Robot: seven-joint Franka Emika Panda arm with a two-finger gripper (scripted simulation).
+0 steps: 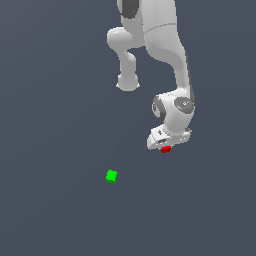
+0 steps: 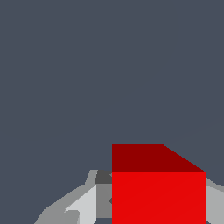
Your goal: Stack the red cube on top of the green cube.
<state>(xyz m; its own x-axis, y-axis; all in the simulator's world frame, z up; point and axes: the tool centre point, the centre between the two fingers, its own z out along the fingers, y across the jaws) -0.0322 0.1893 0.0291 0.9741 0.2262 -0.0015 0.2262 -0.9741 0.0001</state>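
The red cube (image 1: 166, 149) shows just under my white gripper (image 1: 165, 146), mostly covered by the hand in the exterior view. In the wrist view the red cube (image 2: 158, 192) fills the space between my grey fingers (image 2: 83, 205), which stand against its sides, so the gripper (image 2: 148, 205) looks shut on it. The green cube (image 1: 111, 176) sits alone on the dark grey floor, well off toward the exterior view's left and nearer the camera than the gripper. The green cube does not show in the wrist view.
The plain dark grey floor (image 1: 55, 210) spreads all around. The white arm (image 1: 165, 45) comes down from the top of the exterior view.
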